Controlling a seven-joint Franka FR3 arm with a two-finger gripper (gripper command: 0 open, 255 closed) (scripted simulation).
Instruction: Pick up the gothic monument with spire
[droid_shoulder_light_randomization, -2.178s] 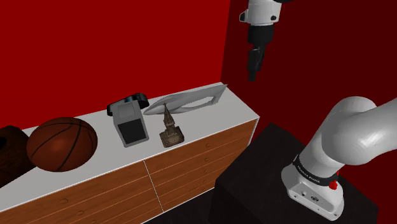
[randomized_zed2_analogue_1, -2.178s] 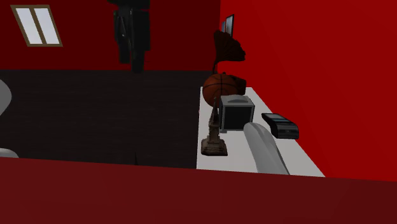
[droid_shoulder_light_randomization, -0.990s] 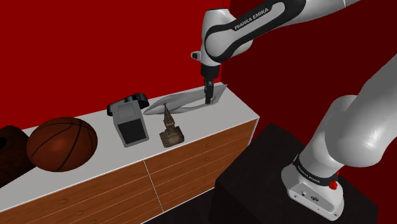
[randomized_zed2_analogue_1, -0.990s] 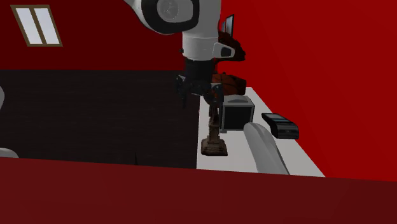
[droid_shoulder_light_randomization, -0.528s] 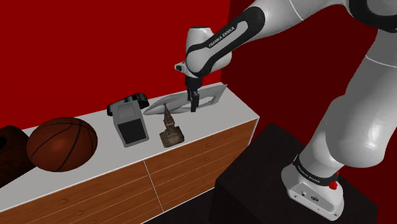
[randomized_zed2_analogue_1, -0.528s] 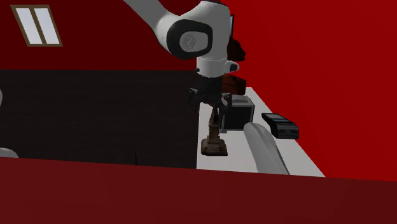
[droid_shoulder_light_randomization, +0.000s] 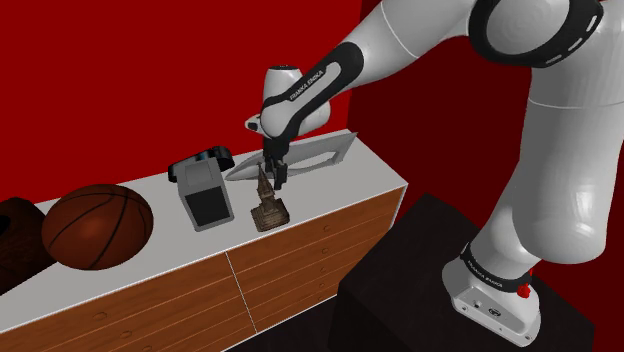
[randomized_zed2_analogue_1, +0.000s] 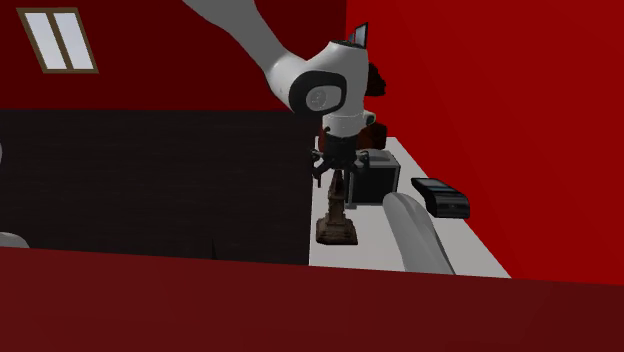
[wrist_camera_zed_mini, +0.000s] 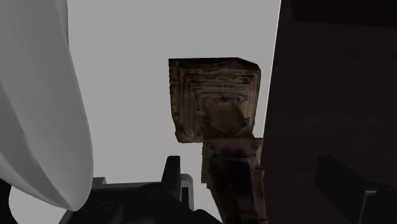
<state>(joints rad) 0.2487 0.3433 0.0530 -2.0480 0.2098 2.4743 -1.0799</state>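
The gothic monument (droid_shoulder_light_randomization: 268, 208) is a small brown carved tower with a spire, upright near the front edge of the dresser top (droid_shoulder_light_randomization: 355, 188). My gripper (droid_shoulder_light_randomization: 276, 177) hangs just above it, open, pointing down, fingertips level with the spire's tip. In the second exterior view the gripper (randomized_zed2_analogue_1: 337, 178) stands over the monument (randomized_zed2_analogue_1: 338, 222). The wrist view looks down the spire onto the monument's square base (wrist_camera_zed_mini: 216, 95). The gripper (wrist_camera_zed_mini: 254, 184) has one finger on each side of the spire, neither touching it.
A grey box with a dark face (droid_shoulder_light_randomization: 204, 195) stands close beside the monument, a black handset (droid_shoulder_light_randomization: 205, 157) behind it. A long pale curved piece (droid_shoulder_light_randomization: 300, 155) lies behind the gripper. A basketball (droid_shoulder_light_randomization: 97, 226) sits further left. My stand (droid_shoulder_light_randomization: 420, 270) is beside the dresser's end.
The arm has swung toward the shoulder view's left and lowered, bringing the gripper from over the pale curved piece to just above the monument's spire. Fingers stay open; nothing else moved.
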